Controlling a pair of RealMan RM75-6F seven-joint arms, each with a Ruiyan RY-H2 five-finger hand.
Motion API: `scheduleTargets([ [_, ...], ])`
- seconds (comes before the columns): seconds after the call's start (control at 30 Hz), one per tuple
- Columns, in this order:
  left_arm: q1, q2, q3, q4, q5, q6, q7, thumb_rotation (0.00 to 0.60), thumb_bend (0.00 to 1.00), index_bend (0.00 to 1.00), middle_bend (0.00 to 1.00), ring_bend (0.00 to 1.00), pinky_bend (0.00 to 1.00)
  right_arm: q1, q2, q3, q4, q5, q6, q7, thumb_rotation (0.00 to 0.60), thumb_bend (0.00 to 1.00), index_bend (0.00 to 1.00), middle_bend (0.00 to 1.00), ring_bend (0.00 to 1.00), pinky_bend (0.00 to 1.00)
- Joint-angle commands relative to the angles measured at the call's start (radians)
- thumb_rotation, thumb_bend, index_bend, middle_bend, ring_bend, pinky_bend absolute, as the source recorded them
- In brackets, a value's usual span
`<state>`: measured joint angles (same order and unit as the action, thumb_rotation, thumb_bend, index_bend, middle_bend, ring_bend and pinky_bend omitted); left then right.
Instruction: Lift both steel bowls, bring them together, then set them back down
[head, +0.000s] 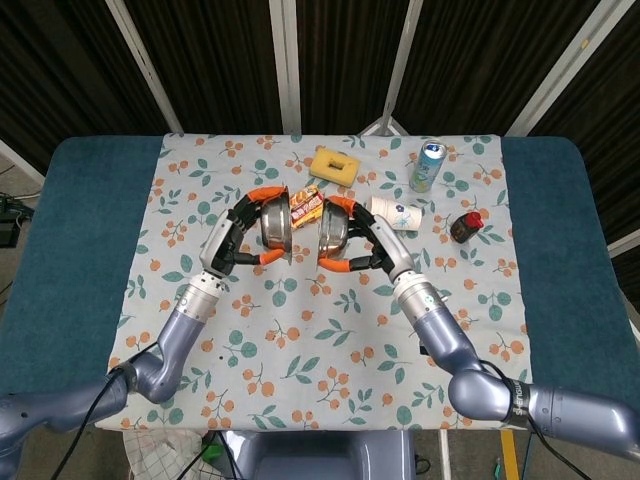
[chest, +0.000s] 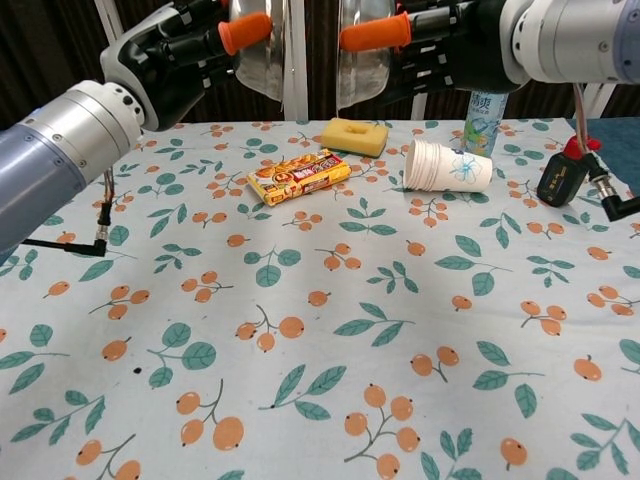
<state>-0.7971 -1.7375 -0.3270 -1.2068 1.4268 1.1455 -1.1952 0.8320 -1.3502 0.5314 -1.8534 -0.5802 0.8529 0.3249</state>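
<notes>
You are working in what is looking like a robot test lab, not a home: black curtains (head: 80, 70) are hanging behind bare metal frame struts (head: 285, 65), and the bench (head: 70, 250) is wearing blue padding under a fruit-print cloth (chest: 320, 330), with a cable (chest: 60, 245) trailing along each of your arms.

Backdrop: dark folded curtains (head: 215, 60) behind slanted white metal frame bars (head: 287, 65). Teal padded bench (head: 70, 240) under white cloth with orange berry and green leaf print (head: 330, 330). Even overhead lighting.
</notes>
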Motion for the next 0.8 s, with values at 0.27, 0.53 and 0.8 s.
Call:
scheduleTargets([
  [0.27,0.030,0.214,0.087,-0.118,-0.020,-0.122,0.401,0.600,0.02,0.46,0.29,0.12,0.45,-0.027,0.039,-0.145,0.104,-0.230,0.045,-0.186,0.600,0.18,0.42,0.27,0.39,0.27],
  [0.53,0.042,0.409,0.098,-0.360,-0.327,-0.279,0.841,0.600,0.03,0.46,0.29,0.13,0.48,-0.034,0.075,-0.273,0.204,-0.406,0.019,-0.323,0.600,0.19,0.42,0.27,0.39,0.27],
  [0.8,-0.011,0.490,0.138,-0.491,-0.675,-0.325,1.142,0.600,0.09,0.45,0.30,0.13,0.50,-0.028,0.053,-0.365,0.287,-0.550,0.046,-0.480,0.600,0.19,0.42,0.27,0.39,0.27],
])
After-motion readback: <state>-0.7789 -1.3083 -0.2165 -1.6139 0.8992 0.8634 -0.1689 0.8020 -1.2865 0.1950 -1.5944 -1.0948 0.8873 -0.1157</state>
